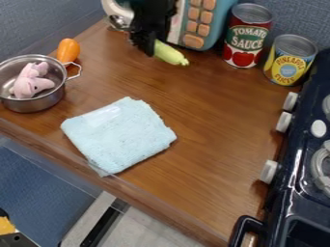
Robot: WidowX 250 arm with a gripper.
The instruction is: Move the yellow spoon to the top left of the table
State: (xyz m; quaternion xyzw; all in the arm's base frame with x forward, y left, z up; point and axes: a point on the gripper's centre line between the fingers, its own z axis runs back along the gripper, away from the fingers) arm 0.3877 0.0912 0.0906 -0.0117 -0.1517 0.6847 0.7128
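My end effector hides the upper end of the green vegetable. The left edge clips the pot, the right edge the stove. I can't make out the small shiny item.

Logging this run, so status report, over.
End effector at table's back, right by the yellow-green item. Shiny metal piece near back-left corner, possibly in the way. Light-blue cloth lies mid-table.

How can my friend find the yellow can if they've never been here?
Look for the big dark stove on the right of the wooden table. Go up past its white knobs to two cans standing near its far end. The yellow can is right by the stove, and it's shorter than the red can beside it.
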